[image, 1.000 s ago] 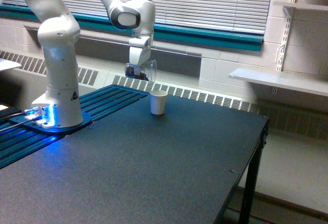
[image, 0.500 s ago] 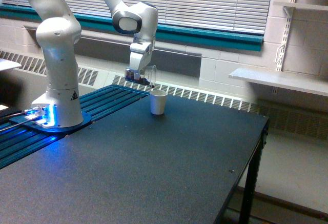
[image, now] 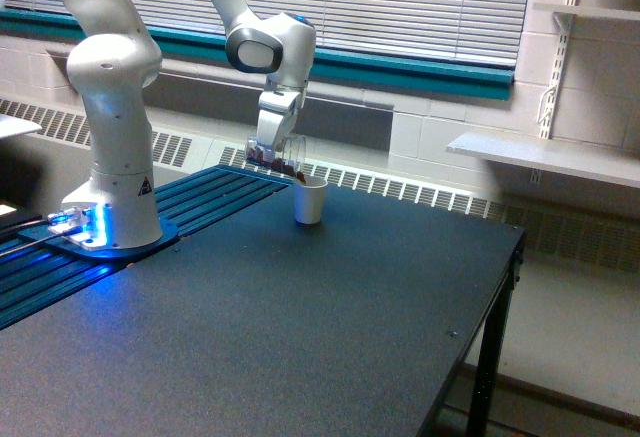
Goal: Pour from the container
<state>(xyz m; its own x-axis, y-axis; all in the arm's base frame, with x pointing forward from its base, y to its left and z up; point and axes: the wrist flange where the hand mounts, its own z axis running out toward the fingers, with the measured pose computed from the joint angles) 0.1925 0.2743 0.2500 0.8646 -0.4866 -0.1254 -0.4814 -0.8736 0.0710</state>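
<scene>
Starting at the exterior view's left: the robot base (image: 110,219) w/ its blue glow sits where it was, nothing new there. Move right and you've got the change: vs. a sec ago the wrist has rolled further and the gripper (image: 268,147) has stayed at about the same height. The gripper's clamped on the container (image: 280,157), a clear cup now tipped steeply, mouth down toward the exterior view's right, dark brown bits slid to its lower lip. That lip hangs just above the white cup's rim, on the left side of it; whether they touch, you can't tell from here. So you're in the pour itself, imo: contents at the edge, about to go or already going. The white cup is upright on the table (image: 330,337).
</scene>
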